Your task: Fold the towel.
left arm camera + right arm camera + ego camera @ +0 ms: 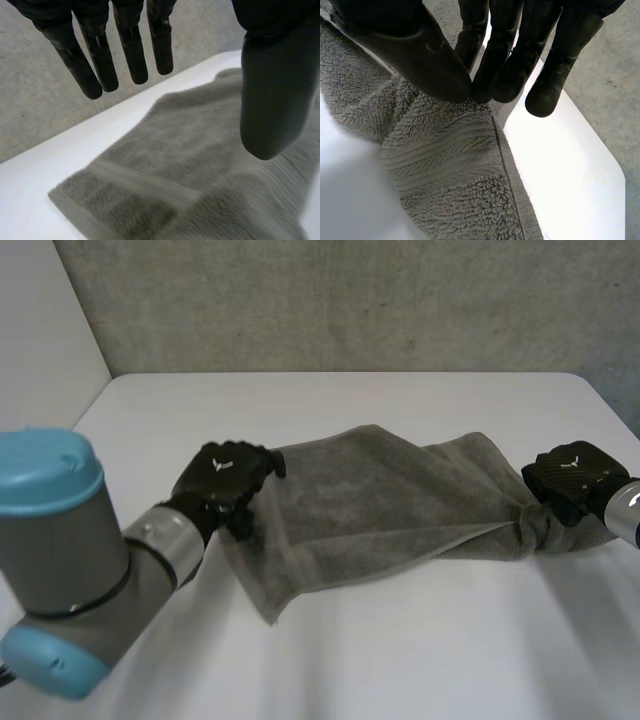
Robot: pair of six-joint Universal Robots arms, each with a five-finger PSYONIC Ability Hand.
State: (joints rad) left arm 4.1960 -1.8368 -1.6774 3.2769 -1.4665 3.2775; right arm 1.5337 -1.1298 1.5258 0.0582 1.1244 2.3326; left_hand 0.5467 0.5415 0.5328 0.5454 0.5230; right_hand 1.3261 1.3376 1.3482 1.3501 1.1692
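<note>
A grey towel lies rumpled across the middle of the white table, partly doubled over. My left hand hovers at its left edge, fingers straight and spread, thumb apart, holding nothing; the towel lies below the palm. My right hand is at the towel's right end, where the cloth bunches up. There its thumb and fingertips pinch a fold of the towel near its woven border.
A grey wall rises behind the table's far edge. The table's right corner lies just beyond my right hand. Bare white surface stretches in front of the towel.
</note>
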